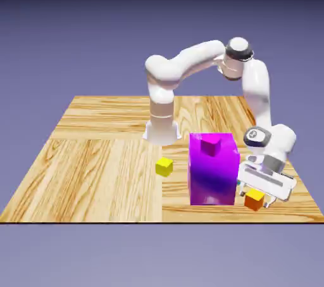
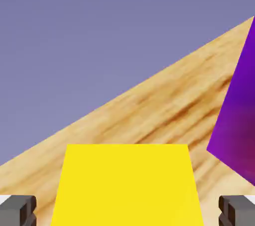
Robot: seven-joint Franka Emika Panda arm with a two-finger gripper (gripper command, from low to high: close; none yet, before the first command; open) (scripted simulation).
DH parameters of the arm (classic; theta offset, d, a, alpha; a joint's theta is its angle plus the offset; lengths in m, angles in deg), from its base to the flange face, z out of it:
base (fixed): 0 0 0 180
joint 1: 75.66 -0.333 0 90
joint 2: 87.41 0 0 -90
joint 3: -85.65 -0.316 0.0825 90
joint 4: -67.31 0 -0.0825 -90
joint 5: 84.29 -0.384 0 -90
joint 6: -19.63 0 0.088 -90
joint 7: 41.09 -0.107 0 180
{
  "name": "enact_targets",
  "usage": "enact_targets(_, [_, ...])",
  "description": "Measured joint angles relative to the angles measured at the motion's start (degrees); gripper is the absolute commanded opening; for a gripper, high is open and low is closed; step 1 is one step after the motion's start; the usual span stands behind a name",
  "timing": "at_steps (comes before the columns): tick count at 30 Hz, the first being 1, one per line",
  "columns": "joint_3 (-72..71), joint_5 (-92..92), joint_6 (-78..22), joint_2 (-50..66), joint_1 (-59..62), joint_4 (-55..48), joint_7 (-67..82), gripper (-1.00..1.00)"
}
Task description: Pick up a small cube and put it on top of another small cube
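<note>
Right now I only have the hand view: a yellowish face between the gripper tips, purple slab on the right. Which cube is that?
Observer: The exterior view shows the small orange cube, right at the gripper.
Operator: Purple block bare on top?
Observer: No, a small magenta cube sits on the purple block.
Operator: Other cubes?
Observer: A small yellow cube, to the block's left in the exterior view, apart from it.

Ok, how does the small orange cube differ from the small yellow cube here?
The small orange cube sits at the exterior view's right of the big purple block, near the table's front edge; the small yellow cube stands at its left. The orange cube lies under the tool; the yellow cube stands free. Both look alike in size, far smaller than the block.
</note>
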Motion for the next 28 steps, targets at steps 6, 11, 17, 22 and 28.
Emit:
enact_targets(6, [6.7, 2.2, -3.5, 5.3, -12.5, 7.4, 0.2, -1.00])
enact_targets(11, [9.8, 6.2, -0.7, 10.7, -22.8, 16.4, -1.5, -1.00])
enact_targets(17, [13.4, 11.0, 2.7, 17.2, -35.3, 27.2, -3.5, -1.00])
enact_targets(22, [8.4, 10.0, 7.6, 16.2, -29.6, 26.7, -3.5, -1.00])
enact_targets(28, [3.0, 8.8, 12.4, 14.9, -23.1, 25.7, -3.4, 1.00])
